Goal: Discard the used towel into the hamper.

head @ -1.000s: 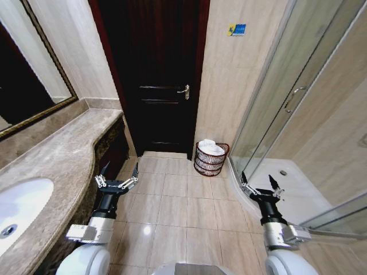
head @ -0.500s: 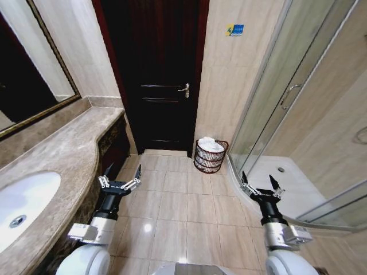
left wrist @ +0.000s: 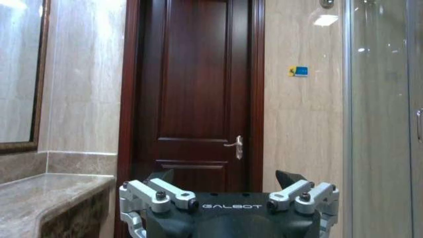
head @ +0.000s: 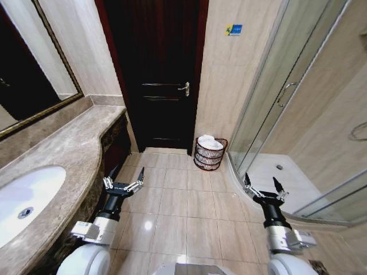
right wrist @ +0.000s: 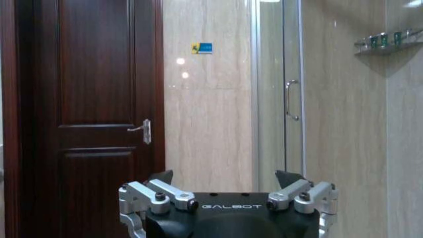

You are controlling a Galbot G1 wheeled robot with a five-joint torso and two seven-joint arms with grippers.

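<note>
- Where the tiled floor (head: 172, 200) meets the far wall, the hamper (head: 209, 154) stands just right of the dark wooden door (head: 155, 74), beside the edge of the glass shower enclosure (head: 287, 114).
- A white towel (head: 210, 143) lies bunched in the top of the hamper, rising a little above its rim.
- The left gripper (head: 124, 182) hangs low over the floor next to the marble counter (head: 57, 154), its fingers spread wide and holding nothing.
- The right gripper (head: 265, 189) hangs over the floor close to the curved shower threshold, fingers likewise parted and empty.
- Both grippers are well apart from the hamper, which sits farther off, between them in the head view.
- In the left wrist view the left gripper (left wrist: 225, 179) shows the word "GALBOT" in pale letters on its black body, its two finger tips apart.
- The right wrist view shows the same "GALBOT" lettering on the right gripper (right wrist: 225, 178), its tips also apart.
- A small blue and yellow sticker (head: 234, 30) is fixed high on the beige wall right of the door; its writing is too small to read.
- The door carries a metal lever handle (head: 184, 89).
- A white basin (head: 26, 200) is set into the counter, under a framed mirror (head: 28, 69).
</note>
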